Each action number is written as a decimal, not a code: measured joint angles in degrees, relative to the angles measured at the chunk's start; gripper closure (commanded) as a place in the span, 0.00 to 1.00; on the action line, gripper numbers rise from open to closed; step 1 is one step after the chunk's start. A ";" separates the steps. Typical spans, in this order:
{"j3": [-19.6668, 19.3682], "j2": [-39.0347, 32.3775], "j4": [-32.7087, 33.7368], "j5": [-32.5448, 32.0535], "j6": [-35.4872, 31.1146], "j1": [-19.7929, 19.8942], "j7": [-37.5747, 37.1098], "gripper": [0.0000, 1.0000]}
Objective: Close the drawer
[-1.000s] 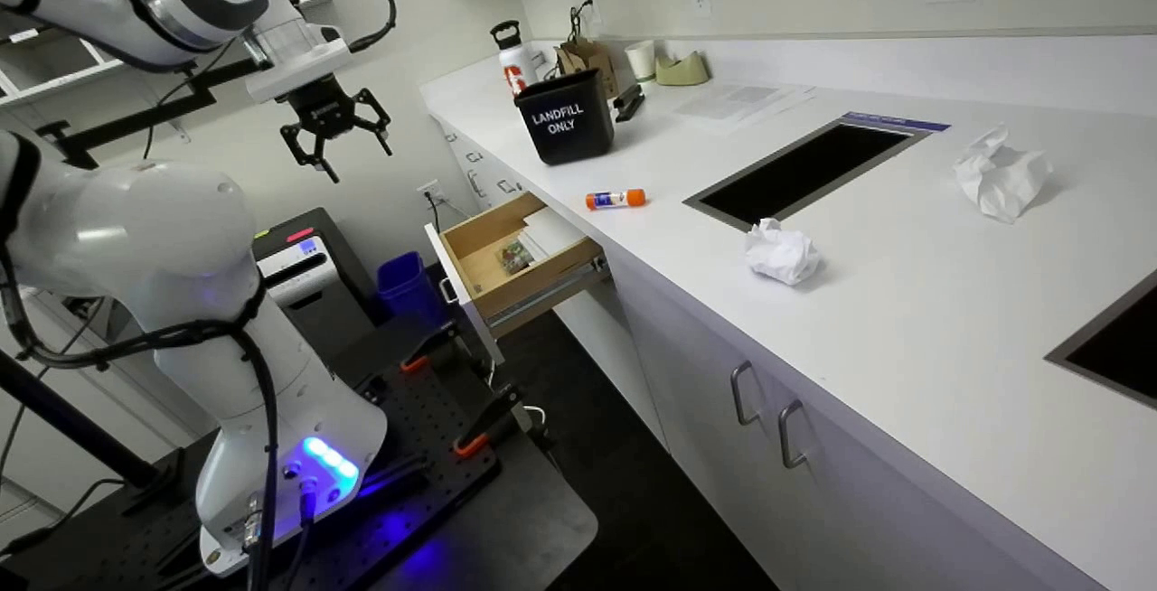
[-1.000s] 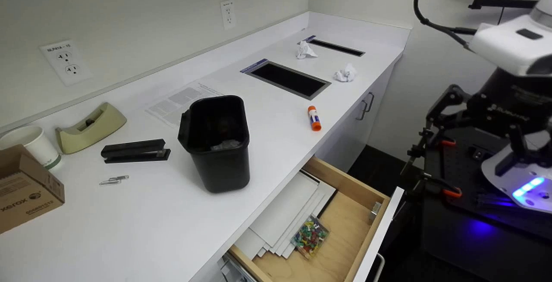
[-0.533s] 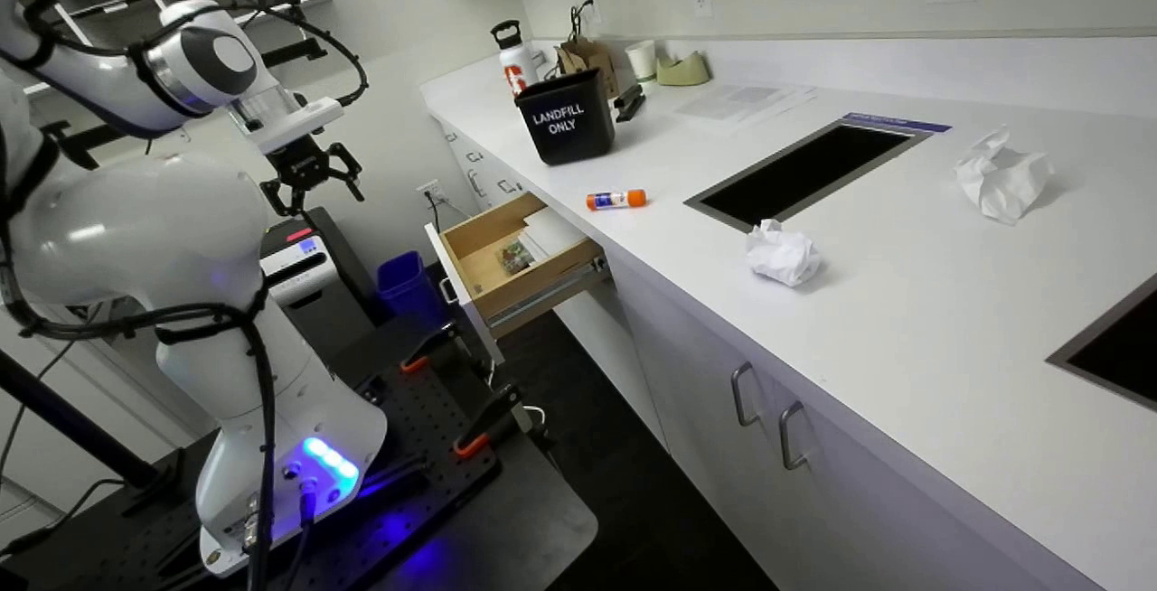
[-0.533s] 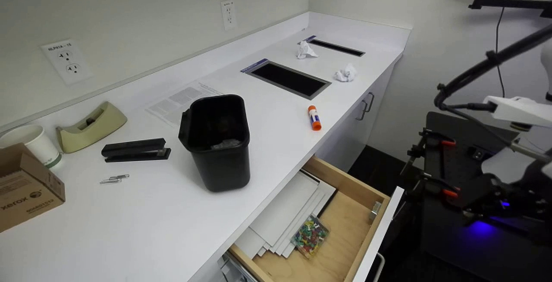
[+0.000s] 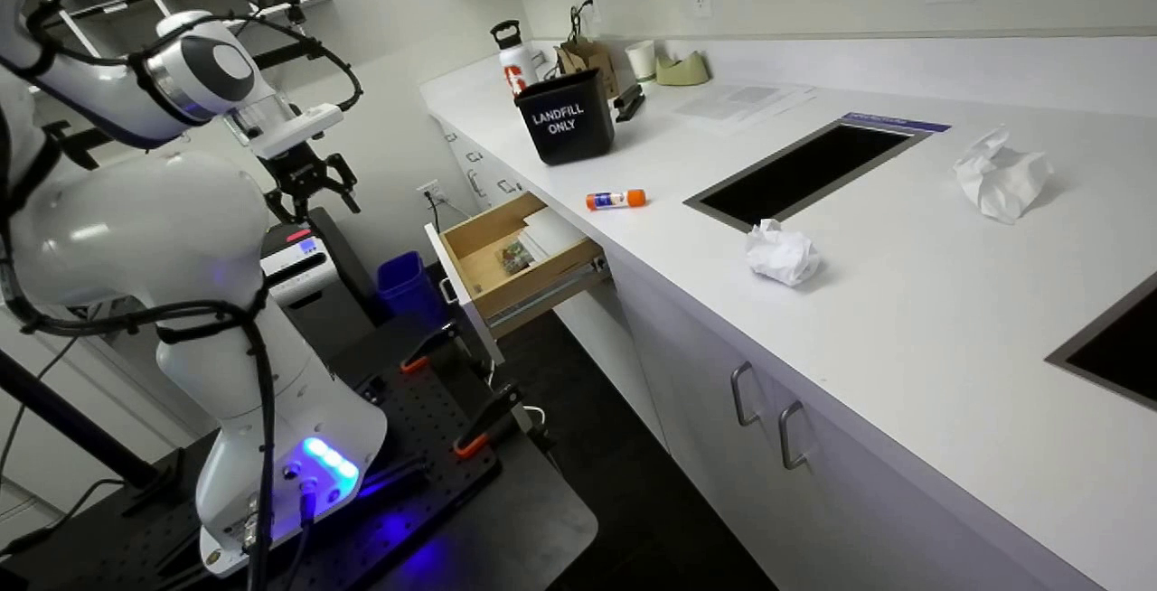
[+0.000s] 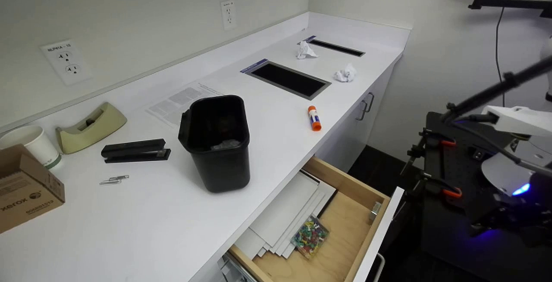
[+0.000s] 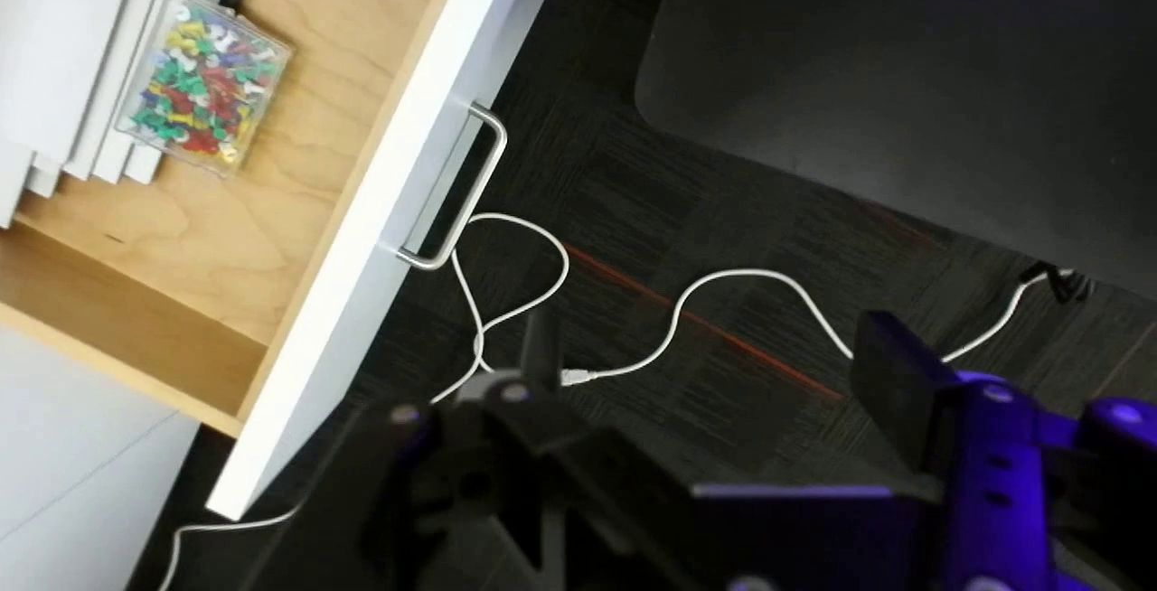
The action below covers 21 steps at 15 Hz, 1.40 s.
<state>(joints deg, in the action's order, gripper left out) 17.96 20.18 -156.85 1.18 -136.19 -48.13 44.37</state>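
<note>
In an exterior view, a smooth white table (image 6: 146,226) bears, at far left, a brown cardboard box (image 6: 31,198) with black print and, just behind it, a white cup (image 6: 43,146) with a green band at its foot. Next come a tan, curved tape dispenser (image 6: 92,129), some bent-wire paper clips (image 6: 114,180) and a long black stapler (image 6: 134,150). The black bin (image 6: 220,165), round-cornered and narrowing downward, stands upright beyond these. Jutting out from under the table edge is the drawer (image 6: 343,221): grained light wood for sides and bottom, a flat white front panel (image 6: 381,230) at the right. Stacked white sheets (image 6: 284,206) with stepped edges lie in its left part, and a clear box of coloured push pins (image 6: 310,235) overlaps them. Above, on the table, an orange-ended glue stick (image 6: 314,118) lies on its side, two crumpled paper balls (image 6: 345,74) farther off.

In the wrist view the drawer takes the left side, its bent metal handle (image 7: 477,192) projecting toward the right. The jaws sit below and to the right of the handle, spread apart, with dark, streaked floor (image 7: 705,419) and a white cable (image 7: 755,272) showing between them. In both exterior views they are well apart from the front panel.
</note>
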 measured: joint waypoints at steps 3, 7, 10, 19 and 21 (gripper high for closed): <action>1.80 -1.15 -1.75 -1.82 -1.43 -3.11 3.00 0.73; 4.57 -5.22 -2.96 -10.55 -6.75 -4.86 3.80 0.99; 5.33 -10.15 -2.95 -20.40 -10.75 -4.37 3.80 1.00; 5.42 -19.09 -1.67 -32.30 -13.07 -1.76 3.71 1.00; 5.42 -19.22 -1.63 -39.77 -12.95 -0.62 2.05 1.00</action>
<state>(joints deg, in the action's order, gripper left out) 23.38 0.96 -158.48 -38.59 -149.14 -48.74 46.41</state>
